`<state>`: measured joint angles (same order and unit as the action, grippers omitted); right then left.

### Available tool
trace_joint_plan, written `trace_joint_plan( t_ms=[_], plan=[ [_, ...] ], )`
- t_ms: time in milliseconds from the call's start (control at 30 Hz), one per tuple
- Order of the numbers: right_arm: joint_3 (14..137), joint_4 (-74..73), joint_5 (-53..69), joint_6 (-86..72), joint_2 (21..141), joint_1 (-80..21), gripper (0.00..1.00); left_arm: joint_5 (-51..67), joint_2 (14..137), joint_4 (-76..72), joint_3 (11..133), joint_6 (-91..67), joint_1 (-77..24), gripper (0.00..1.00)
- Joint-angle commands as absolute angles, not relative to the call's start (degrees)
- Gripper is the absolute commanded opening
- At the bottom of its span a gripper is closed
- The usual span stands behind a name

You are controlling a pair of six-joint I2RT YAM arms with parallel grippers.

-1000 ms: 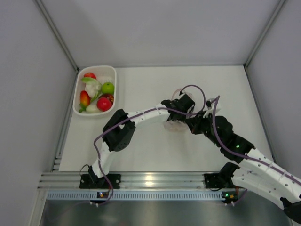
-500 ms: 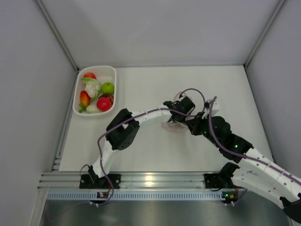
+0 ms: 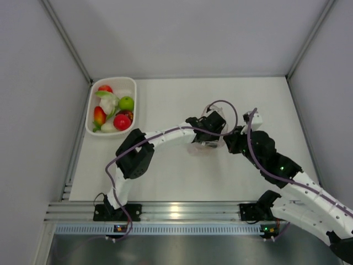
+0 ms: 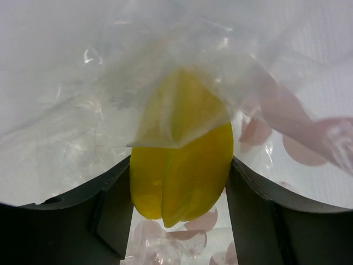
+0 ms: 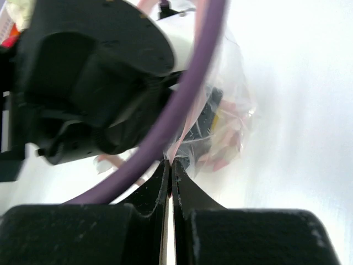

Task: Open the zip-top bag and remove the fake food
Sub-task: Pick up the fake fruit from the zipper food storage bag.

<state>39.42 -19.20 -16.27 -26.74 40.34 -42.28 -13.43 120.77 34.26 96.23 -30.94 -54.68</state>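
Left hand [image 4: 180, 212]: 2 fingers press either side of the yellow fruit [image 4: 179, 176], clamped on it. The fruit's long axis runs straight out from the hand; its near half is bare, its far half lies under the film of the bag [image 4: 99, 105].

Right hand [image 5: 170, 168]: fingers together, pinching a bag edge, a pinkish strip between them.

From above, the bag lies mid-bench [image 3: 182, 179], left hand over its far side, right hand touching its right side.

Judgement: the fruit looks about half out of the mouth. The next move turns on drawing it back along its own axis, away from the right hand's pinch.

Basket [image 3: 90, 118] sits far left, well apart, holding red, green, orange-red and white pieces. Anything else in the bag: cannot tell.
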Motion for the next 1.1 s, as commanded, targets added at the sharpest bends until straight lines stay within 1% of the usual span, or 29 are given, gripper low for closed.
trace_joint_plan(
  t_ms=[0, 167, 400, 600, 767, 900, 1033, 1067],
  plan=[
    [44.9, -21.09, -17.84, -22.77, 42.09, -39.82, 0.0, -15.56, 114.0, 33.75, 95.45, -30.59, -55.37, 0.0],
    [50.26, -23.2, -15.38, -19.87, 47.28, -35.69, 0.0, -12.41, 109.44, 32.09, 92.99, -29.97, -56.42, 0.0],
    [59.48, -24.6, -14.5, -14.95, 53.86, -33.58, 0.0, -6.6, 105.65, 30.5, 89.74, -27.34, -56.51, 0.0],
    [68.1, -31.28, -10.91, -11.26, 62.12, -33.31, 0.0, -7.46, 100.82, 28.13, 87.01, -26.19, -56.86, 0.0],
    [71.27, -34.54, -8.09, -9.59, 66.0, -33.57, 0.0, -7.47, 98.62, 28.21, 86.57, -23.48, -57.04, 0.0],
    [73.21, -36.91, -6.86, -8.96, 66.88, -34.36, 0.0, -7.29, 97.39, 28.21, 86.66, -20.92, -57.22, 0.0],
    [73.83, -38.22, -6.33, -9.14, 66.27, -35.94, 0.0, -11.42, 96.86, 28.3, 87.1, -20.83, -57.22, 0.0],
    [73.65, -38.41, -6.15, -9.31, 66.1, -36.3, 0.0, -14.3, 96.77, 28.39, 87.19, -21.27, -57.22, 0.0]
  ],
)
